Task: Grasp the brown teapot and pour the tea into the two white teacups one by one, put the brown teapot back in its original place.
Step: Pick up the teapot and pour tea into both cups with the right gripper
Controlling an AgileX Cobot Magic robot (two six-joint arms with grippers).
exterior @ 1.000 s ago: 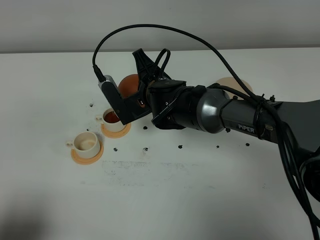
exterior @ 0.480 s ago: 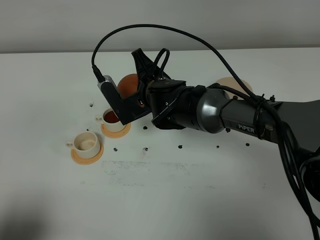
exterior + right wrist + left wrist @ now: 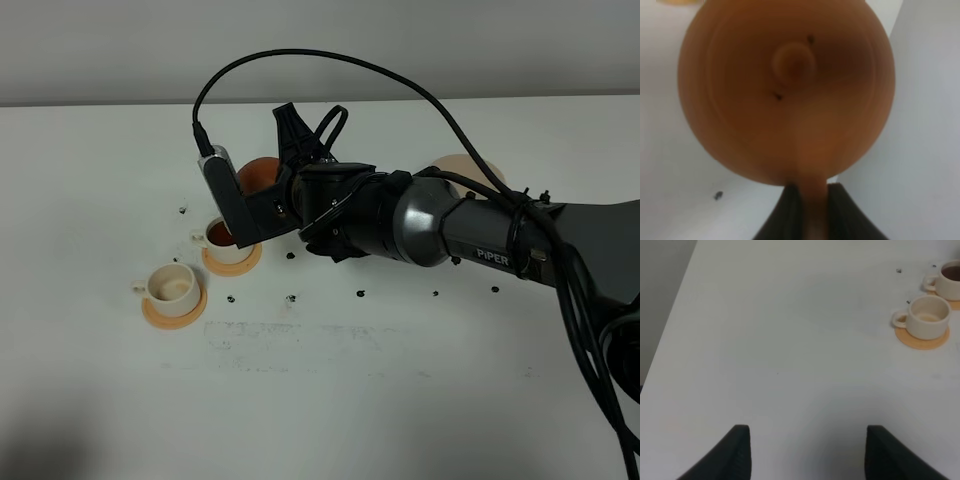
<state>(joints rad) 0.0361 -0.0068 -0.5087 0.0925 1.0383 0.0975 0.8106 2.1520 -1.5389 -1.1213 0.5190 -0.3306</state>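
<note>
The brown teapot (image 3: 257, 171) hangs tilted in the air above the far white teacup (image 3: 224, 236), which holds dark tea and stands on an orange saucer (image 3: 236, 262). My right gripper (image 3: 276, 186) is shut on the teapot's handle. In the right wrist view the teapot (image 3: 787, 90) fills the frame and the right gripper (image 3: 810, 207) clamps its handle. The near teacup (image 3: 172, 285) looks empty on its saucer (image 3: 172, 311). The beige coaster (image 3: 472, 170) lies bare behind my right arm. My left gripper (image 3: 807, 455) is open and empty over bare table, with both cups (image 3: 927, 317) far from it.
My right arm (image 3: 480, 235) and its cable span the middle of the table from the right. Small dark marks (image 3: 361, 294) dot the white tabletop. The table's left edge (image 3: 670, 325) shows in the left wrist view.
My right wrist has turned slightly and shifted a little to the right with the teapot. The cups and the left gripper have not moved.
</note>
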